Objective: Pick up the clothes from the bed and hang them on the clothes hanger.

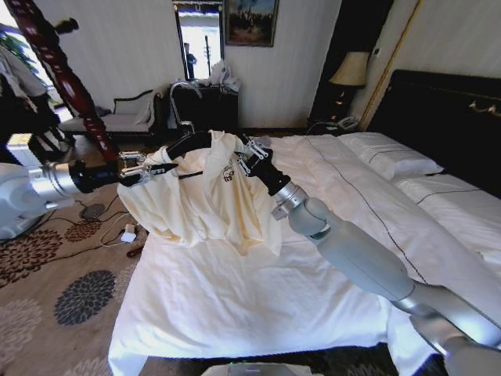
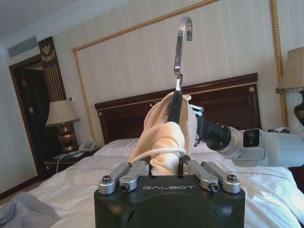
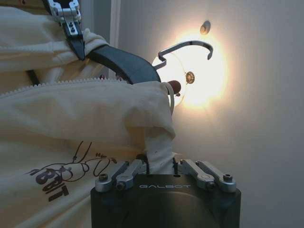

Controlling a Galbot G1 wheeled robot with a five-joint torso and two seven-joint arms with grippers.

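Observation:
The clothes point(image 1: 223, 196), a cream top with a dark chest logo, hang draped over the dark clothes hanger point(image 1: 190, 144) above the foot end of the bed point(image 1: 258, 305). My left gripper point(image 1: 145, 169) reaches in from the left and is shut on one arm of the clothes hanger point(image 3: 124, 64), with cream fabric point(image 2: 164, 142) bunched between its fingers. My right gripper point(image 1: 250, 153) is opening to let go of the clothes point(image 3: 85, 123) at the collar edge by the other shoulder. The silver hook point(image 2: 183, 42) sticks up free above the fabric.
A thick reddish-brown wooden post point(image 1: 63, 74) rises at the far left over the patterned carpet, with cables at its foot. A grey-blue garment point(image 2: 19, 216) lies on the sheet. White pillows point(image 1: 391, 157), the dark headboard point(image 1: 454, 117) and a lamp point(image 1: 351, 70) stand at the right.

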